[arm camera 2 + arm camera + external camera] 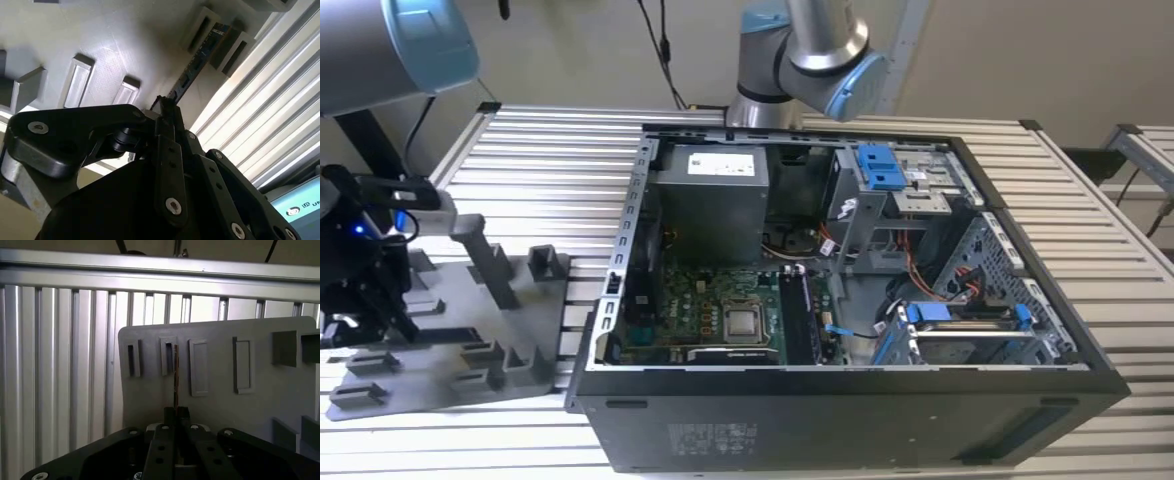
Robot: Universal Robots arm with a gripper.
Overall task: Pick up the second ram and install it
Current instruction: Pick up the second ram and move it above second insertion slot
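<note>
Grey fixture plate point(220, 410), step 1 of 2 underway.
My gripper point(176, 414) is clamped on the second ram point(175, 367), held on edge clear of that plate's slot; nothing installed in the computer case point(854, 420) yet.

**One high overview, two close wrist cameras**

The exterior view looks down at a slant from well back. It takes in the whole open computer case point(854, 410) at centre and the grey fixture plate point(454, 375) on the slatted table point(547, 150) at the exterior view's left. Both wrist views sit close behind the gripper point(176, 412) point(166, 106), looking past its fingers, pinched on the second ram point(175, 370) point(197, 60). The first faces the plate squarely, the second obliquely. All three views share plate and table.
</note>
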